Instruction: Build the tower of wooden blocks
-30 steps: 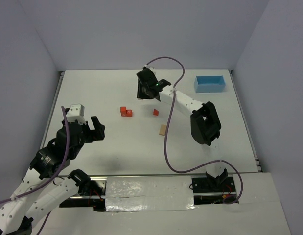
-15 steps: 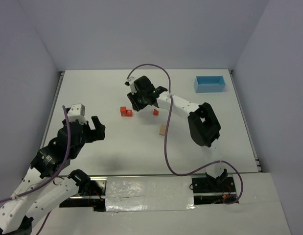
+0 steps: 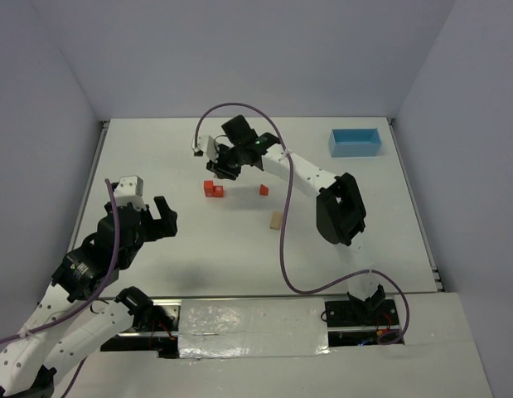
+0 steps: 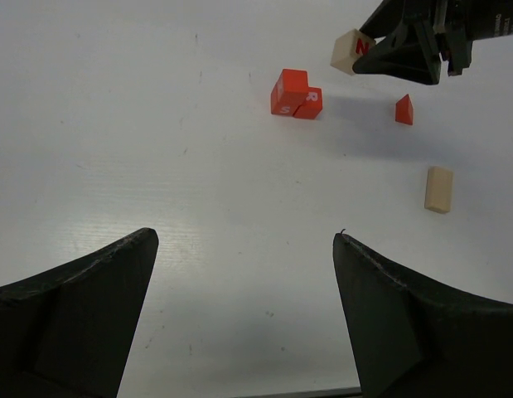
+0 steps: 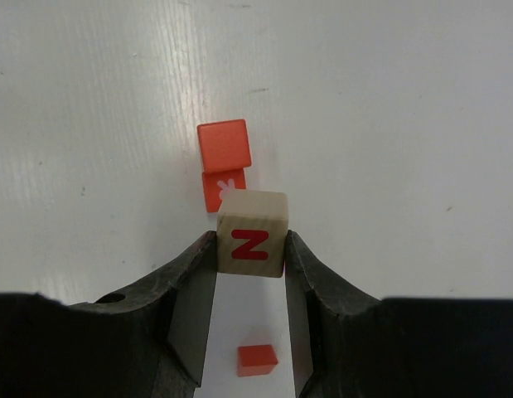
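Note:
Two red-orange cubes sit together on the white table as the tower's base; they also show in the left wrist view and the right wrist view. My right gripper is shut on a pale tan cube with a red Z and holds it in the air just above and beside the red cubes. In the top view the right gripper hovers just behind the cubes. My left gripper is open and empty, raised and well to the front left.
A small red wedge lies right of the cubes, and it also shows below the jaws in the right wrist view. A tan oblong block lies nearer the front. A light blue tray stands at the back right.
My right gripper has swung left from behind the red wedge to over the red cubes, carrying the tan Z cube. The left arm has not moved.

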Controlling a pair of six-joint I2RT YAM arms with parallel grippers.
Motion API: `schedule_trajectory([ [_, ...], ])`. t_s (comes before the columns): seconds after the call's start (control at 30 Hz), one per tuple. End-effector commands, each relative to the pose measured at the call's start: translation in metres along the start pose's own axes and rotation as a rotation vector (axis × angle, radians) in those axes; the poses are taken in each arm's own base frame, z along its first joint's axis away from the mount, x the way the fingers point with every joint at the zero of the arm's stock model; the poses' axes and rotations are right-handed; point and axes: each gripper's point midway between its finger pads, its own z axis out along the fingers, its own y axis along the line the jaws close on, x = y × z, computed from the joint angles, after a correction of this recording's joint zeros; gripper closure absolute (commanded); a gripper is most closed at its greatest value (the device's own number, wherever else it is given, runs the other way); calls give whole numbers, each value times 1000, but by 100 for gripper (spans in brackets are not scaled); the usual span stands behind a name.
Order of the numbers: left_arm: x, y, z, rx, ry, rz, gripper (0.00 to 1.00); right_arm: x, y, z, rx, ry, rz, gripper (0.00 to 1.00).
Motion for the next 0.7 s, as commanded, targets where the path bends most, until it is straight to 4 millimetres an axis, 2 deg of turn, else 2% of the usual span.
schedule_trajectory([
  [0.0,-9,-4,-3,19,-31,-17,0,-12,4,-6,-89,-18,-150,97],
  [0.13,-9,-5,-3,27,-36,-17,1,-7,5,-5,-109,-6,-212,97],
  [0.2,-9,-5,-4,30,-38,-18,0,4,6,0,-128,30,-227,97],
  [0.23,-10,-5,-4,30,-38,-18,0,0,2,-2,-120,29,-234,97],
  [0.27,-10,-5,-4,29,-40,-19,0,9,4,0,-140,52,-226,97],
  [0.6,-10,-6,-5,40,-41,-18,0,14,6,14,-179,55,-258,95],
  [0.67,-10,-6,-5,41,-43,-17,0,13,6,16,-185,54,-251,91],
])
